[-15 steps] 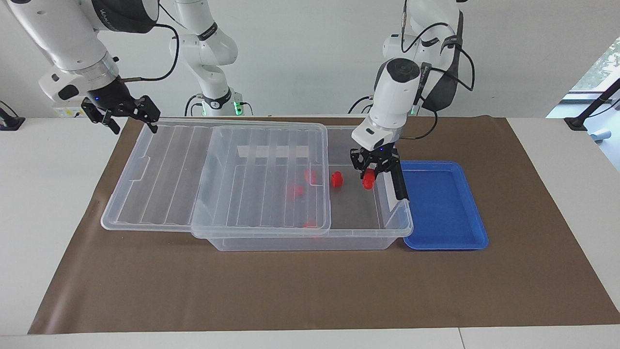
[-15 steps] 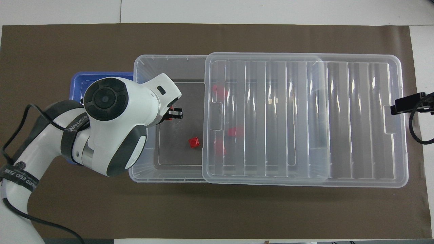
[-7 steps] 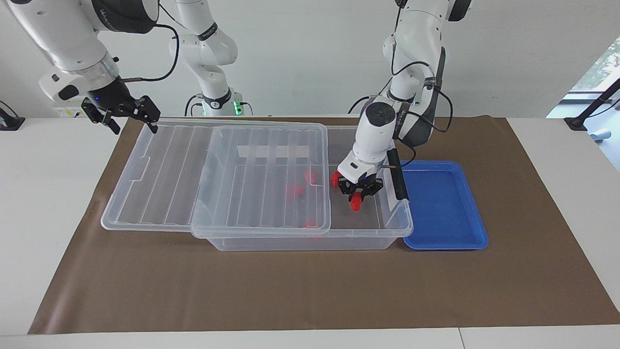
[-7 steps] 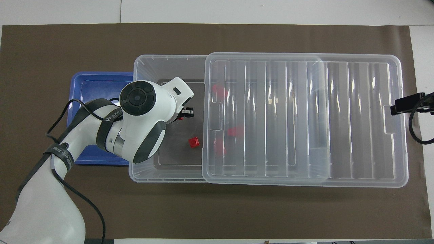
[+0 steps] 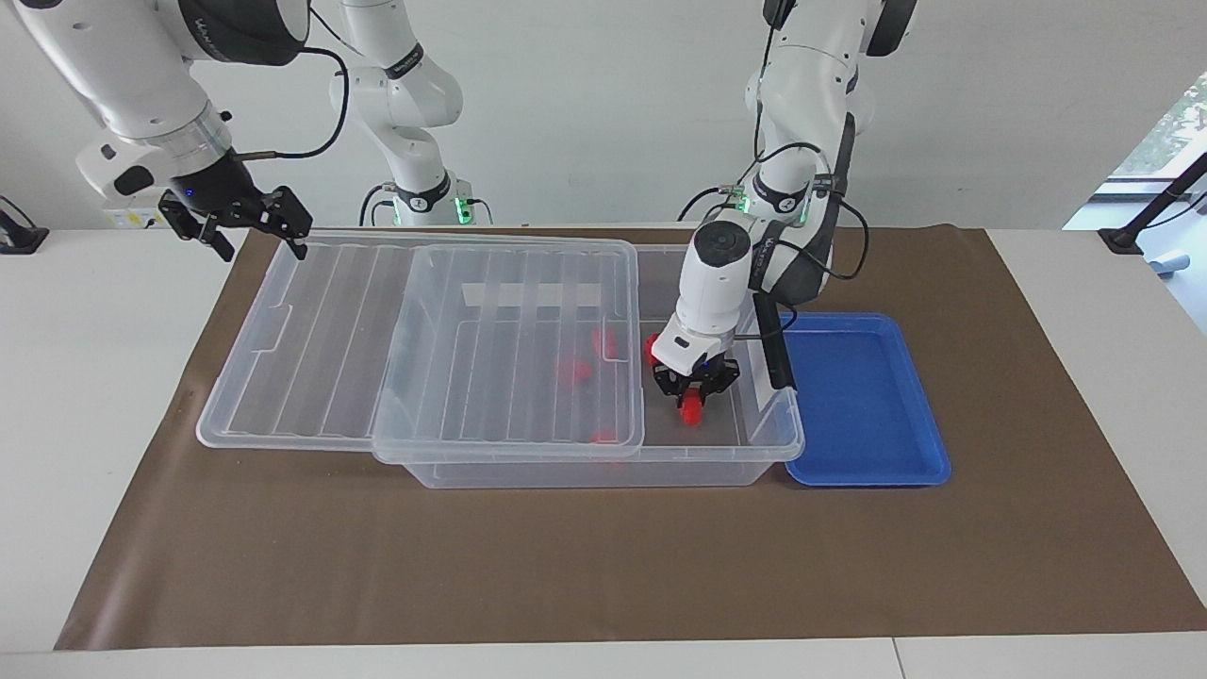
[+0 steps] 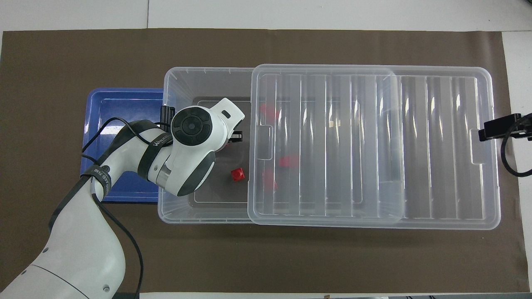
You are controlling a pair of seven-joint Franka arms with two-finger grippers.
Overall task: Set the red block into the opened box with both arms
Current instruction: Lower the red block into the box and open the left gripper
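Facing cam high across table, looking at robots; overhead cam steeply down from robots' end. Both share box (image 5: 603,453) (image 6: 178,216), half-turn apart.

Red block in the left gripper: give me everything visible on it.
The red block is small, bright red and looks like plastic. It is pinched at its top by the shut left gripper and hangs below the fingertips inside the open end of the box, low over the floor; contact with the floor can't be told. In the overhead view the arm hides it.
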